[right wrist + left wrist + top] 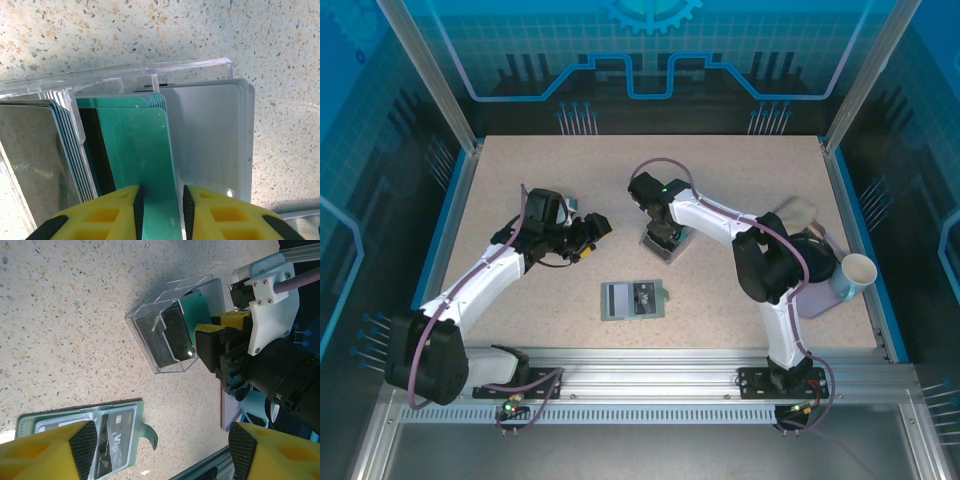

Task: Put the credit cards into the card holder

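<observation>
Speckled table (740, 190), blue-walled cell. Right hand (161, 200) closing over teal card (135, 145) inside clear box (165, 330). Left hand (588, 235) spread, empty, left of box. Card holder (633, 299) lying open, nearer than box. Risks: slip off thin card, stacked cards (210, 140) dragged out by friction.

Speckled beige tabletop (520, 170) is seen at frame centre, enclosed by blue-lit patterned panels (650, 60); aluminium rail (650, 370) noted along bottom edge.

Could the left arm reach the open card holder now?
Likely yes: the left claw hangs open near the card holder, nothing between them; the right claw is closing over a teal card elsewhere.
</observation>
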